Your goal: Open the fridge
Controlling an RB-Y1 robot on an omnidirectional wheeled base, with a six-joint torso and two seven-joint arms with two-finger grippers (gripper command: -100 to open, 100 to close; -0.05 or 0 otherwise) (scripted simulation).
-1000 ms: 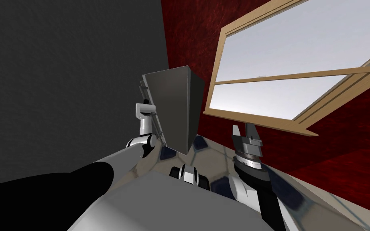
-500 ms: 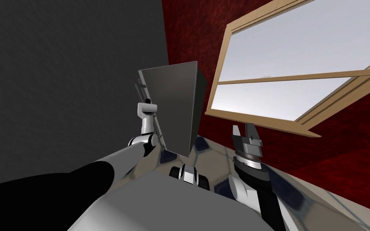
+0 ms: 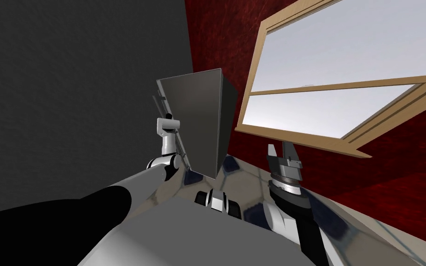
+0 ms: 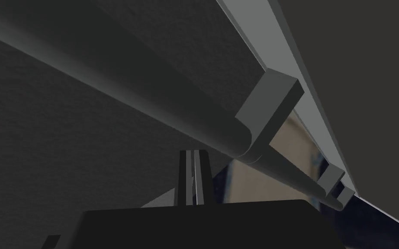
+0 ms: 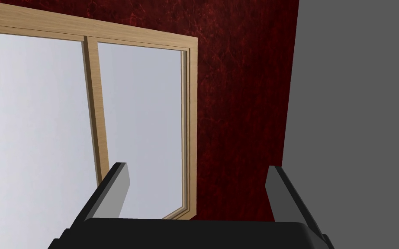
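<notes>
My left pincer (image 4: pixel 193 155), pinched narrow, sits at the dark grey boxy fridge's (image 3: pixel 198 120) long grey bar handle (image 4: pixel 129 95). The door seems heavy and stiff, so I'd grip that bar.

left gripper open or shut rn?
Shut. In the left wrist view the left gripper has its fingers pressed together, nothing between them, beside the fridge handle bar.

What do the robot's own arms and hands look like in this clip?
The left arm has a black upper section, light grey forearm, dark round joint and white wrist. The right arm is black beside a white link, with a ribbed grey wrist ring. The left hand and right hand each have two thin grey blade-like fingers on a dark box. No cables or markings show.
</notes>
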